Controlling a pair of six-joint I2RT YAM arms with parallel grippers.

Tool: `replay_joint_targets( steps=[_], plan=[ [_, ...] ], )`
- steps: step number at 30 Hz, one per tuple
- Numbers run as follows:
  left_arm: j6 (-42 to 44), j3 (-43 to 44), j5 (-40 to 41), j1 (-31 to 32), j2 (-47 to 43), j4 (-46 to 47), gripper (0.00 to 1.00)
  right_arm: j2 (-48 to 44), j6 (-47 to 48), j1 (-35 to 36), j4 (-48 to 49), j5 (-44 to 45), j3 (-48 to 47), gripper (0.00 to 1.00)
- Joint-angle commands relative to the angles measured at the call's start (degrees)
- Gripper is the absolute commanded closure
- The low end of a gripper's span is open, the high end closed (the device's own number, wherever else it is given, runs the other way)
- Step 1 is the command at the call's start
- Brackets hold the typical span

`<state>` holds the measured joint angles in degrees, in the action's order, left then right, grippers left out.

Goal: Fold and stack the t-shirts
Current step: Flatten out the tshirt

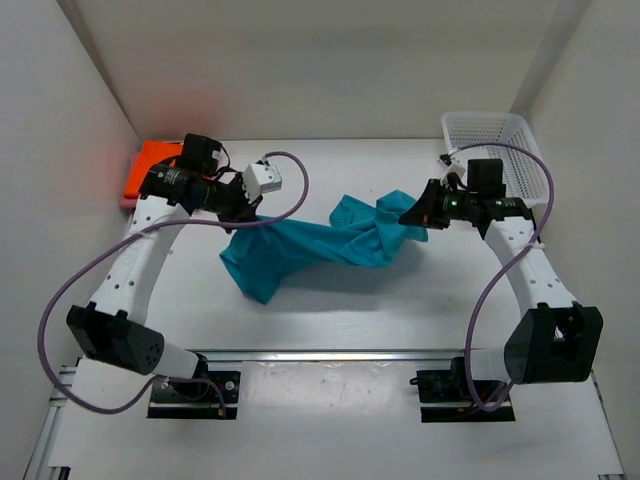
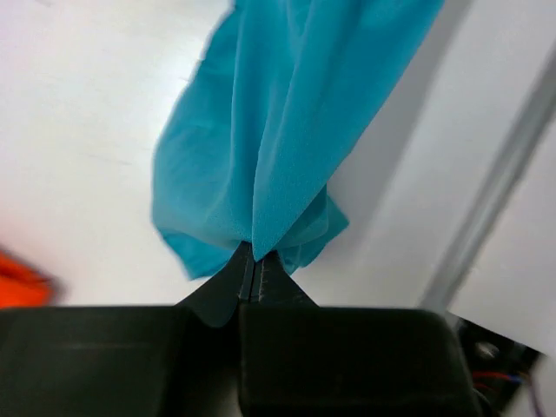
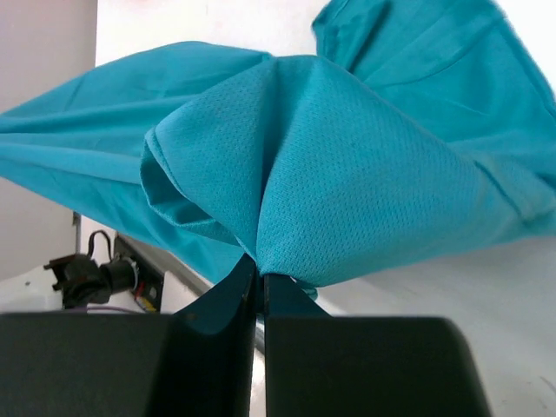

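The left end effector (image 2: 252, 261) is clamped fully closed on a bunched edge of the teal t-shirt (image 1: 320, 245), with the cloth pinched between its black fingertips. The right end effector (image 3: 259, 265) is likewise closed tight, on a gathered fold at the shirt's other end. Both arms reach forward from their bases and bend inward, wrists turned toward each other. The shirt hangs crumpled between them over the middle of the surface (image 1: 400, 310), its left part sagging lowest. The orange t-shirt (image 1: 150, 165) lies flat at the far left corner, behind the left arm. A white basket (image 1: 490, 130) stands at the far right.
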<state>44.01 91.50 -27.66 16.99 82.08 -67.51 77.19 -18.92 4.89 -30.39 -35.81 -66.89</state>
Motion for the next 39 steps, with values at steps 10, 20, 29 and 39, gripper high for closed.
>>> replay_joint_targets(
  steps=[10, 20, 29, 39],
  plan=[
    [-27.7, 4.5, 13.1, -6.8, 27.3, 19.9, 0.56, 11.3, -4.0, 2.8, 8.6, -5.5, -0.4, 1.0],
    [-23.9, -10.3, 17.6, -5.0, 9.5, 20.1, 0.47, 15.2, -5.1, 1.2, 8.9, -2.4, -1.0, 1.0],
    [-24.1, -25.0, 12.6, 0.1, 6.9, 18.8, 0.58, 15.3, -4.4, 0.8, 9.4, -2.1, -0.1, 0.99],
    [-27.2, -25.3, 20.4, 6.3, 12.5, 26.5, 0.44, 14.8, -4.9, 0.9, 10.9, -2.5, 1.7, 1.0]
  ],
)
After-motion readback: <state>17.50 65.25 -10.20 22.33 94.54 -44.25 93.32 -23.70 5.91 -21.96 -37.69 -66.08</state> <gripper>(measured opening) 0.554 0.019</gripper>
